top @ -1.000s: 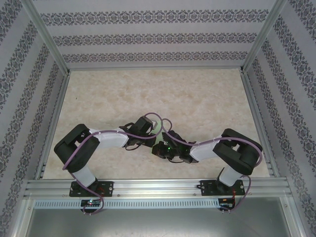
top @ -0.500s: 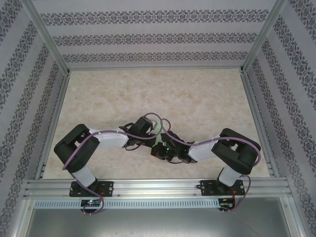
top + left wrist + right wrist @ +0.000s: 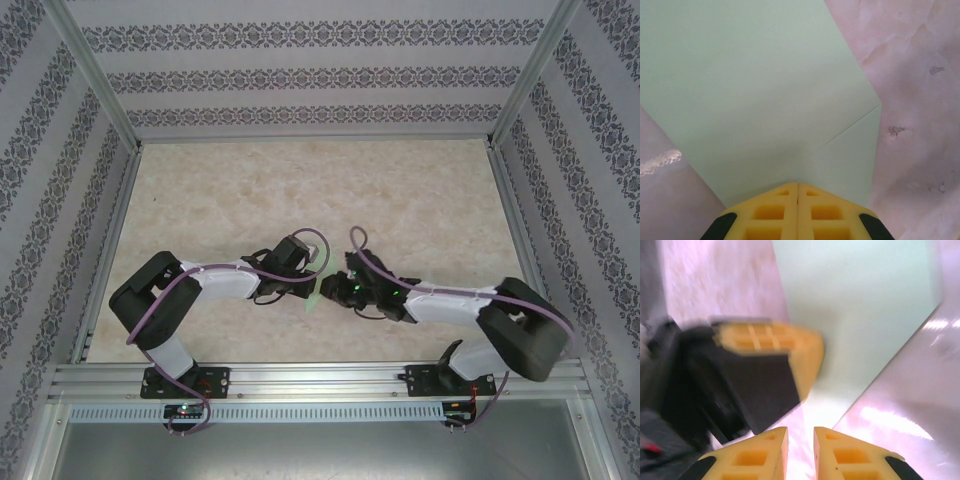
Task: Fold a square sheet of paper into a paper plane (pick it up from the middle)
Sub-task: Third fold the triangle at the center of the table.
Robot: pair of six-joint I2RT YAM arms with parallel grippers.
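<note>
Left gripper (image 3: 798,186): closed tight; the green paper (image 3: 755,90) is pinched in it.
Right gripper (image 3: 800,435): open just a crack; nothing is held.
Paper: a crease is seen.

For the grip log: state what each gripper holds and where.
Left gripper clamps the green paper by its edge near a crease; right gripper holds nothing.

A beige marbled desk (image 3: 400,190) sits within an aluminium frame (image 3: 320,378), enclosed by walls (image 3: 300,80) papered in grey floral stripes, evenly lit.
</note>
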